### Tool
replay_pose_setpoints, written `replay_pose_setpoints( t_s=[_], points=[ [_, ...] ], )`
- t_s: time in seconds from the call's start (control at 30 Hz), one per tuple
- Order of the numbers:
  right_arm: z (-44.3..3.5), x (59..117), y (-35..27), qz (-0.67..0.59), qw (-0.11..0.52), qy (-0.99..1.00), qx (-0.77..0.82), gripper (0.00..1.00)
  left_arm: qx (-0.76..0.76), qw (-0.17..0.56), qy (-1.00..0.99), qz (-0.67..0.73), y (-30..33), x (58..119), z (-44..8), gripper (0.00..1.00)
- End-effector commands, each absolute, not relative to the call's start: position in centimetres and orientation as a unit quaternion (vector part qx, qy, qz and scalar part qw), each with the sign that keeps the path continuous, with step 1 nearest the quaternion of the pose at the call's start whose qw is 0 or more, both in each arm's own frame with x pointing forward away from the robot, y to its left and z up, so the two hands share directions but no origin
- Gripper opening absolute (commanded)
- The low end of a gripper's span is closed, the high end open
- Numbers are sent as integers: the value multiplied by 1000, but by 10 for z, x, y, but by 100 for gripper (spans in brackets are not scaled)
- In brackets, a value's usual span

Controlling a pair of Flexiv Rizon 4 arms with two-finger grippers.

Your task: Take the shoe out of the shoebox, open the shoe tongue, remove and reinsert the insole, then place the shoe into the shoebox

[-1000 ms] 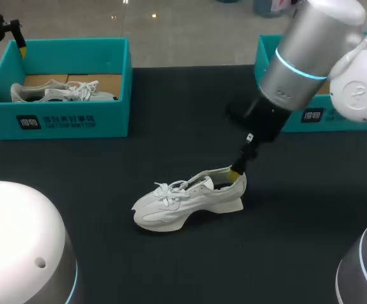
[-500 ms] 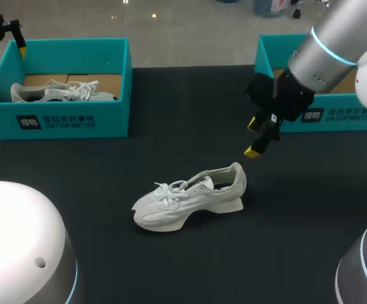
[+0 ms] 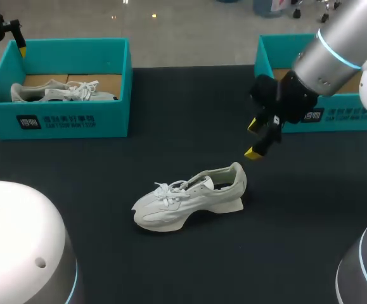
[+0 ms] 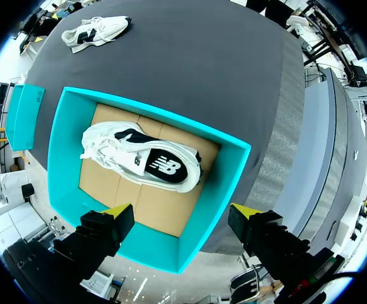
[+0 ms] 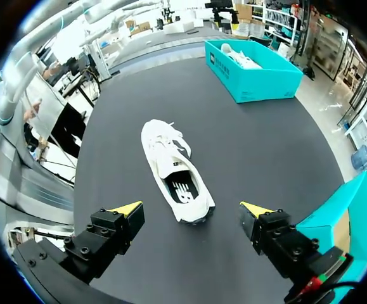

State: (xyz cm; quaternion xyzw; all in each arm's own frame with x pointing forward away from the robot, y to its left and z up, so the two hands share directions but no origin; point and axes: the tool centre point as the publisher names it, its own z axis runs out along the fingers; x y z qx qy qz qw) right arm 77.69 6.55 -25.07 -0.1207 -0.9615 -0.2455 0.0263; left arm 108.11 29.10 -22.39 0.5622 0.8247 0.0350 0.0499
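Note:
A white shoe (image 3: 189, 199) lies on its sole in the middle of the black table, toe to the left; its dark insole (image 5: 182, 188) shows inside the opening. My right gripper (image 3: 254, 138) hangs open above and to the right of the heel, touching nothing; in the right wrist view the right gripper (image 5: 193, 210) has the shoe (image 5: 173, 174) just ahead of it. My left gripper (image 4: 182, 212) stands open high over the left shoebox (image 4: 151, 114), which holds a second white shoe (image 4: 142, 158). From the head view, the left gripper (image 3: 2, 54) is at the far left corner.
The teal left shoebox (image 3: 63, 47) stands at the back left with the second shoe (image 3: 59, 90) in it. A teal right shoebox (image 3: 278, 44) stands at the back right, partly hidden by my right arm. Bare black table surrounds the middle shoe.
My right gripper has lifted out of the shoe's heel opening and moved up and to the right, toward the right shoebox. The shoe stays put. The left arm has not moved.

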Motion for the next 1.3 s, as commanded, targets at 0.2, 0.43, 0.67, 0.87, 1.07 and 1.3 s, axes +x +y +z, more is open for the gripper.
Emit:
replay_pose_setpoints(
  t_s=[0.2, 0.43, 0.67, 0.87, 1.07, 1.3],
  points=[
    [-272, 774, 17, -341, -2, -935, -93, 100, 563, 49, 824, 35, 291, 1081, -224, 100],
    [-281, 776, -3, -378, -6, -923, -67, 100, 563, 49, 824, 35, 291, 1081, -224, 100],
    [-293, 771, -21, -407, -18, -910, -73, 100, 563, 49, 824, 35, 291, 1081, -224, 100],
    [-293, 771, -21, -407, -18, -910, -73, 100, 563, 49, 824, 35, 291, 1081, -224, 100],
    [-293, 771, -21, -407, -18, -910, -73, 100, 563, 49, 824, 35, 291, 1081, -224, 100],
    [-300, 772, -20, -445, -34, -895, -13, 100, 563, 49, 824, 35, 291, 1081, -224, 100]
  ],
)
